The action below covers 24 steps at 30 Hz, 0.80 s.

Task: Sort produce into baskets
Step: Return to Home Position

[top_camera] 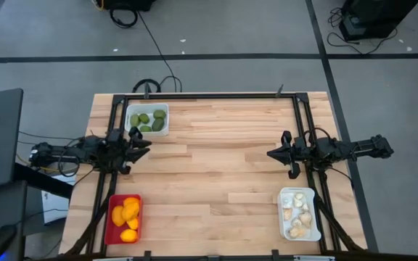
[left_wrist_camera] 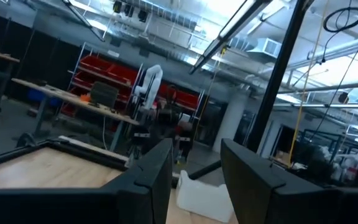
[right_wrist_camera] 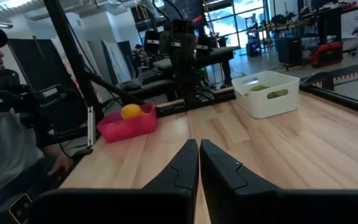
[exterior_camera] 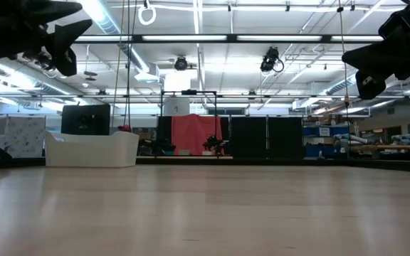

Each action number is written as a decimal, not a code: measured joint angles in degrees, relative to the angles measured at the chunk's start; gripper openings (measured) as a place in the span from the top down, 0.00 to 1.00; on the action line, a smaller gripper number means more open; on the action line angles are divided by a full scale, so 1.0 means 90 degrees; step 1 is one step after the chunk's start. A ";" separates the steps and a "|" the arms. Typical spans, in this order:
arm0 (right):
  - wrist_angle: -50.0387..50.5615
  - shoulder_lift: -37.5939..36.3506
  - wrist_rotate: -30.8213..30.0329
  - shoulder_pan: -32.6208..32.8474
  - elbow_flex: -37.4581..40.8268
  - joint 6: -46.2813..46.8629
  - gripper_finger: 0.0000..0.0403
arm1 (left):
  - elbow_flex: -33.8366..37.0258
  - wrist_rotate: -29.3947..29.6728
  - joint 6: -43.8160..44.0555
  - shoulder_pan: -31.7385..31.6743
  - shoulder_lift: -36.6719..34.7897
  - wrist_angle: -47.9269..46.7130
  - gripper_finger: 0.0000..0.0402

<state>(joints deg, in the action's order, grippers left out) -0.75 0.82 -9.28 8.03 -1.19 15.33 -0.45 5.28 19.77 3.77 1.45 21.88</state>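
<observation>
A white tray (top_camera: 148,119) at the far left holds several dark green oval fruits (top_camera: 144,119); it also shows in the right wrist view (right_wrist_camera: 266,93) and the low view (exterior_camera: 91,149). A red tray (top_camera: 124,218) at the near left holds yellow-orange fruits (top_camera: 127,214). A second white tray (top_camera: 299,213) at the near right holds whitish garlic-like pieces (top_camera: 298,217). My left gripper (top_camera: 145,147) hovers open and empty above the table's left side, between the green-fruit tray and the red tray. My right gripper (top_camera: 271,154) hovers shut and empty at the right, beyond the garlic tray.
A black frame (top_camera: 209,96) runs along the table's far edge and down both sides. The wooden tabletop (top_camera: 216,167) between the two grippers is bare. A person (right_wrist_camera: 5,124) sits beyond the table's left side in the right wrist view.
</observation>
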 joint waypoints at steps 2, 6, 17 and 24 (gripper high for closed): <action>0.0002 0.0002 0.0000 0.0000 0.0000 0.0000 0.93 | 0.0000 0.0002 0.0005 0.0002 0.0004 0.0054 0.65; 0.0000 0.0000 0.0000 0.0001 0.0000 -0.0001 0.93 | 0.0002 0.0002 0.0005 0.0002 0.0003 0.0119 0.65; 0.0000 0.0001 0.0000 0.0002 0.0000 -0.0001 0.94 | 0.0002 0.0085 0.0001 0.0002 0.0006 -0.0225 0.65; -0.0001 0.0001 0.0001 0.0002 0.0001 0.0000 0.94 | -0.0002 0.0458 -0.0727 -0.0004 0.0047 -0.2254 0.65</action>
<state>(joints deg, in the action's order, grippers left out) -0.76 0.83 -9.27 8.05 -1.18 15.33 -0.47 9.40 13.23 3.74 1.87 1.60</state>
